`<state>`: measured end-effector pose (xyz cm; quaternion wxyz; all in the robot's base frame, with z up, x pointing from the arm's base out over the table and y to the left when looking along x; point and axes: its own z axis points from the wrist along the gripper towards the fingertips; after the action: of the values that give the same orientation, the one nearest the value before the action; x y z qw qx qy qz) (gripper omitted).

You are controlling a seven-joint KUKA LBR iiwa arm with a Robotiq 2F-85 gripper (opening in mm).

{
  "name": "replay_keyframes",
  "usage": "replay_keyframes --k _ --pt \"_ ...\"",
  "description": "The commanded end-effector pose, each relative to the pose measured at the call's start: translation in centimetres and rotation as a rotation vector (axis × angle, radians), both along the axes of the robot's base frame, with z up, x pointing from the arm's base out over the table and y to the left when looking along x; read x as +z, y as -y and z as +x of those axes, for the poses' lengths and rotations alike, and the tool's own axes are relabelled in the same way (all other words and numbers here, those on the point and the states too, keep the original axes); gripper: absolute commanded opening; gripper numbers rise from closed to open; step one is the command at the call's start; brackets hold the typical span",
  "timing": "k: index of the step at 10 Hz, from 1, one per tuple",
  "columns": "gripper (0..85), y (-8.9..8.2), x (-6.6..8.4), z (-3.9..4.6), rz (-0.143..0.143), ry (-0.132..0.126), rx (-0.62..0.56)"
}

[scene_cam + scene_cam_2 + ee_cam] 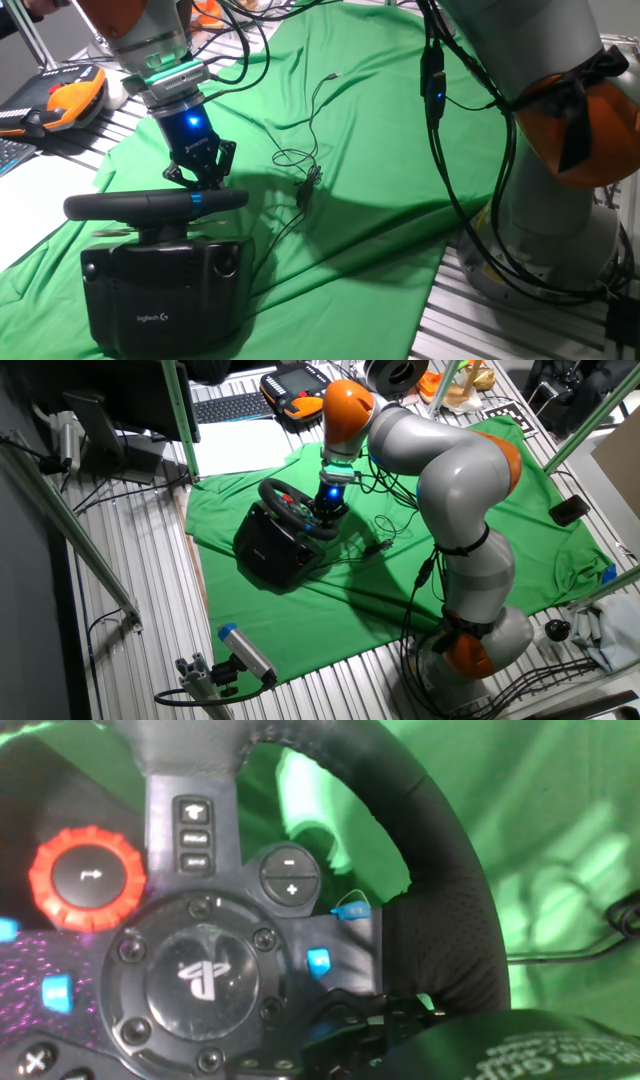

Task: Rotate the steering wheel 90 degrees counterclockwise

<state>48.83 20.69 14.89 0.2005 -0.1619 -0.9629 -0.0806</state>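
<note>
A slatted metal counter (150, 560) draped with a green cloth (380, 150) carries the whole scene, with a keyboard and an orange-and-black tool (70, 100) lying off toward the edge. The gripper (200, 172) hangs just behind the top of the steering wheel (155, 205), its dark fingers pointing down at the rim; whether it is closed on the rim or merely hovering beside it I cannot tell, since the fingertips are hidden behind the padding in both fixed views and the hand view shows only the wheel's face. That close view shows the centre hub (200, 982) with its logo, a red dial (88, 878), blue buttons and the thick stitched rim curving down the right side. The wheel sits near the front of the cloth on its boxy black base (165, 290), which rests flat and looks heavy enough to stay put. The rim appears stiff with a soft, grippy cover, so it should not slip or mark; it likely turns against a sprung or motorised resistance. Pinching across the rim's padded section, away from the spokes and buttons, seems the safest hold. A thin black cable (305, 150) trails across the cloth nearby.
</note>
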Motion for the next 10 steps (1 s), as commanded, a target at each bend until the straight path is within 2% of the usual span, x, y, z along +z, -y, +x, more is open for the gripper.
replay_keyframes --k 1,6,8,10 --pt "0.0 -0.03 -0.13 0.1 -0.001 0.005 0.002" --pt "0.0 -0.34 -0.54 0.74 -0.001 0.032 0.016" --pt "0.0 -0.39 -0.59 0.92 0.009 0.047 0.026" --pt "0.0 -0.42 -0.77 1.06 0.008 0.051 0.028"
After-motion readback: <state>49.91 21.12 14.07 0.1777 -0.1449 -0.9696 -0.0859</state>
